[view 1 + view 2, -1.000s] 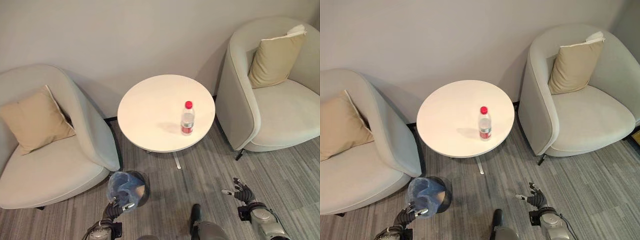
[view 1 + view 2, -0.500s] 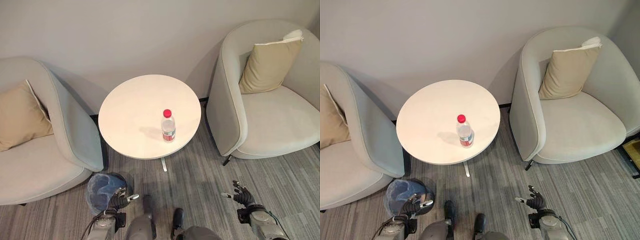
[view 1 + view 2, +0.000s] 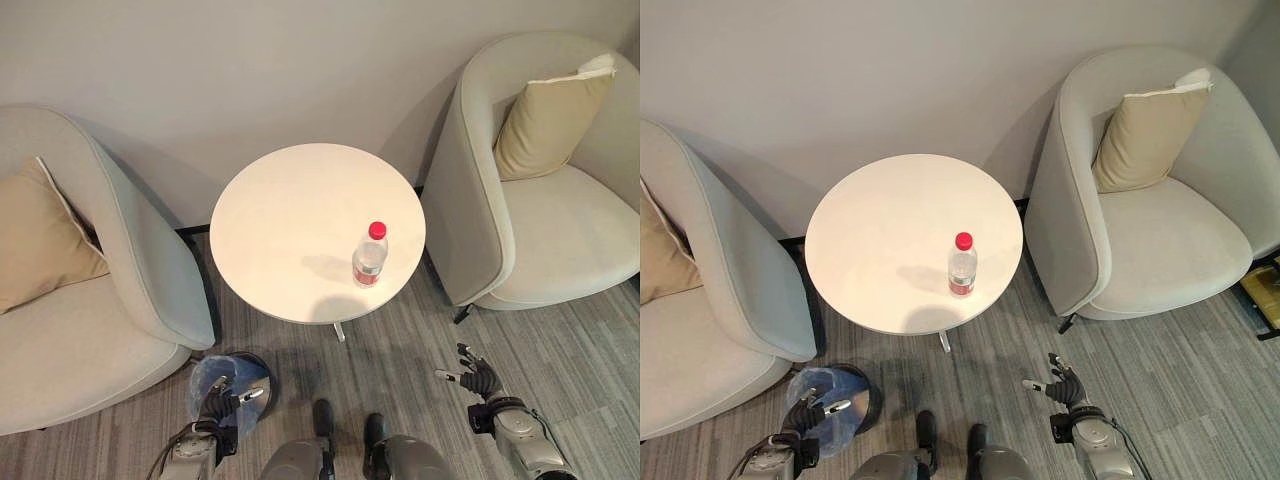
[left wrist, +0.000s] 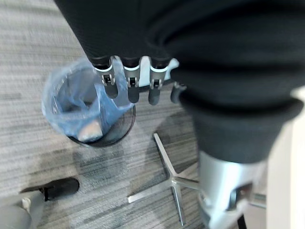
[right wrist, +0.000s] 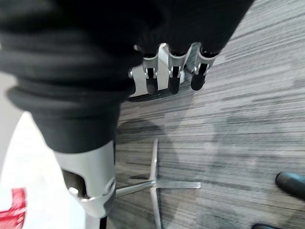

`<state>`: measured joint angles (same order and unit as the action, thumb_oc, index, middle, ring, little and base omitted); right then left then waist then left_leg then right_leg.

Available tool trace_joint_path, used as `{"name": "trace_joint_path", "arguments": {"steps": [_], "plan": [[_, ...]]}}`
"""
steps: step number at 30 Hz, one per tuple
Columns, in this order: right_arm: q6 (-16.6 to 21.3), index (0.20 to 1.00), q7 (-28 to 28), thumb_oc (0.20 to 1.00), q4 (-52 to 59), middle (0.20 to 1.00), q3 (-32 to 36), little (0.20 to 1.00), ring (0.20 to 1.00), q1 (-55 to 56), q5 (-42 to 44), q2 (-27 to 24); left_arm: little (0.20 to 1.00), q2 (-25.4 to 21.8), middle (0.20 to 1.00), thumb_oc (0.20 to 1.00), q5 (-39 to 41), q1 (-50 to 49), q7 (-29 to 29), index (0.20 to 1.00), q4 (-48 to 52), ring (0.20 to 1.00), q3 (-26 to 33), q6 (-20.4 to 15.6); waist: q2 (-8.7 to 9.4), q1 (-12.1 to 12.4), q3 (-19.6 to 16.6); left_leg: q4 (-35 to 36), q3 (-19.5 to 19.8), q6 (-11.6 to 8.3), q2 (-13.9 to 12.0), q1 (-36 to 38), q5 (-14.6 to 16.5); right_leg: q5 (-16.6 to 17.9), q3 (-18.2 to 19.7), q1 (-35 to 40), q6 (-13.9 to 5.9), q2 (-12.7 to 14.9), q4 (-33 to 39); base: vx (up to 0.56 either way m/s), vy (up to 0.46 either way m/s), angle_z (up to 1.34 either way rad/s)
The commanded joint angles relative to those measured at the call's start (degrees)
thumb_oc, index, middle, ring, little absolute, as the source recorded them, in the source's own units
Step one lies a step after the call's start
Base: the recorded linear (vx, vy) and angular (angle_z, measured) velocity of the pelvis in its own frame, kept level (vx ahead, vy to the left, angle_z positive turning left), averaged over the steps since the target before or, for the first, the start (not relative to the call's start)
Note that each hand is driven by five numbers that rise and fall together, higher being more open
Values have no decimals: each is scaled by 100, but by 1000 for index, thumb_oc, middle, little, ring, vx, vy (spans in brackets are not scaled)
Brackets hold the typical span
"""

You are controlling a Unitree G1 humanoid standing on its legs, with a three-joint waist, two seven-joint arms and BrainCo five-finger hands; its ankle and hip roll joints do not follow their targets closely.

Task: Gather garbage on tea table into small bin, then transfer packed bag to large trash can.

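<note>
Left eye view: red-labelled, red-capped bottle [image 3: 369, 256] upright on table [image 3: 290, 220].

Smooth matt white round surface [image 3: 290, 225]; clear plastic red-capped bottle [image 3: 369, 256]; thin crinkled blue plastic bin liner [image 4: 71, 107]; ribbed grey carpet floor [image 3: 560, 340].

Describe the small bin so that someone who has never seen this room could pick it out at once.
Start at the round white tea table standing between two pale armchairs, then look down at the grey floor off its near-left edge. There, close to the left armchair, stands the small bin, a dark round container. Its crumpled blue plastic liner sets it apart from everything nearby.
</note>
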<state>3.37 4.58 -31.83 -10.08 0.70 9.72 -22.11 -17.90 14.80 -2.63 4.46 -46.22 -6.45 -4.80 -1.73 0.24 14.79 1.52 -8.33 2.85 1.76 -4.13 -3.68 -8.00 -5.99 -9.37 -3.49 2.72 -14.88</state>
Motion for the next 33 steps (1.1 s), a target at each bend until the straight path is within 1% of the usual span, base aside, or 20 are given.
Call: {"name": "trace_joint_path", "arguments": {"steps": [1, 2, 3, 7, 12, 17, 18, 19, 23, 25, 26, 31, 32, 33], "plan": [[341, 1000, 49, 1000, 541, 1000, 92, 1000, 1000, -86, -400, -272, 1000, -192, 1000, 1000, -133, -93, 6, 1000, 133, 1000, 110, -246, 310, 22, -197, -675, 134, -366, -220, 52, 818, 381, 62, 509, -411, 412, 835, 65, -108, 15], [356, 1000, -37, 1000, 1054, 1000, 19, 1000, 1000, -58, -816, -557, 1000, -141, 1000, 1000, -203, -252, -62, 1000, 154, 1000, 136, -238, 314, 62, -300, -622, 129, -417, -245, 109, 776, 378, 1, 722, -373, 402, 1071, 65, -108, 11], [353, 1000, -38, 1000, 1060, 1000, 20, 1000, 1000, -52, -817, -560, 1000, -139, 1000, 1000, -203, -255, -62, 1000, 156, 1000, 136, -237, 312, 60, -299, -618, 132, -418, -246, 115, 775, 381, -2, 731, -373, 401, 1079, 61, -102, 8], [399, 1000, -162, 1000, 1595, 1000, -203, 1000, 1000, -206, -1337, -936, 1000, -99, 1000, 1000, -289, -386, -138, 1000, 149, 1000, 86, -221, 280, 116, -387, -452, 201, -499, -303, 231, 680, 372, -131, 967, -329, 348, 1318, 29, -67, 8], [442, 1000, -199, 1000, 1921, 1000, -413, 1000, 1000, -458, -1581, -1100, 1000, -64, 1000, 1000, -355, -409, -178, 1000, 98, 1000, 20, -205, 247, 151, -444, -298, 297, -549, -327, 344, 607, 332, -261, 1154, -295, 304, 1464, 24, -33, 13], [479, 1000, -89, 1000, 1856, 1000, -614, 1000, 1000, -769, -1688, -1009, 1000, -2, 1000, 1000, -386, -434, -192, 1000, -15, 1000, -66, -204, 209, 210, -528, -130, 372, -575, -330, 502, 556, 277, -399, 1370, -270, 264, 1582, 62, -17, 13], [457, 1000, -33, 1000, 1755, 1000, -673, 1000, 1000, -901, -1697, -930, 1000, 11, 1000, 1000, -390, -469, -202, 1000, -21, 1000, -108, -192, 197, 255, -558, -81, 399, -577, -324, 551, 552, 251, -436, 1422, -267, 254, 1600, 60, -2, 15], [460, 1000, -30, 1000, 1747, 1000, -677, 1000, 1000, -908, -1697, -928, 1000, 11, 1000, 1000, -390, -468, -202, 1000, -21, 1000, -105, -192, 198, 249, -552, -77, 402, -578, -323, 557, 550, 250, -440, 1429, -267, 254, 1602, 61, 4, 26], [422, 1000, 65, 1000, 1553, 1000, -787, 1000, 1000, -1239, -1623, -840, 1000, -3, 1000, 1000, -377, -529, -209, 1000, -15, 1000, -141, -187, 181, 358, -562, -3, 479, -576, -300, 592, 532, 223, -510, 1463, -271, 255, 1614, 44, 16, 12], [348, 1000, 181, 1000, 1343, 1000, -840, 1000, 1000, -1466, -1525, -756, 1000, -28, 1000, 1000, -342, -560, -193, 1000, -7, 1000, -168, -170, 169, 477, -531, 14, 580, -560, -266, 541, 519, 207, -597, 1439, -284, 275, 1594, 47, 24, 19], [349, 1000, 181, 1000, 1341, 1000, -841, 1000, 1000, -1468, -1525, -755, 1000, -28, 1000, 1000, -341, -559, -193, 1000, -7, 1000, -167, -170, 170, 476, -532, 14, 582, -560, -266, 539, 518, 206, -599, 1438, -285, 276, 1593, 23, 12, 25], [301, 1000, 383, 1000, 1057, 1000, -783, 1000, 1000, -1706, -1302, -613, 1000, -86, 1000, 1000, -240, -576, -164, 1000, 2, 1000, -191, -174, 153, 639, -473, 4, 743, -547, -223, 357, 484, 183, -711, 1316, -294, 310, 1552, 14, 18, 18], [281, 1000, 432, 1000, 948, 1000, -793, 1000, 1000, -1803, -1243, -585, 1000, -102, 1000, 1000, -204, -571, -156, 1000, 9, 1000, -207, -178, 140, 709, -439, -10, 802, -544, -208, 284, 467, 181, -751, 1280, -286, 320, 1551, 0, 12, 19], [284, 1000, 433, 1000, 943, 1000, -795, 1000, 1000, -1808, -1242, -584, 1000, -102, 1000, 1000, -204, -570, -156, 1000, 8, 1000, -206, -177, 141, 705, -441, -14, 805, -544, -207, 277, 468, 180, -754, 1275, -286, 320, 1550, -1, 19, 23]]}}
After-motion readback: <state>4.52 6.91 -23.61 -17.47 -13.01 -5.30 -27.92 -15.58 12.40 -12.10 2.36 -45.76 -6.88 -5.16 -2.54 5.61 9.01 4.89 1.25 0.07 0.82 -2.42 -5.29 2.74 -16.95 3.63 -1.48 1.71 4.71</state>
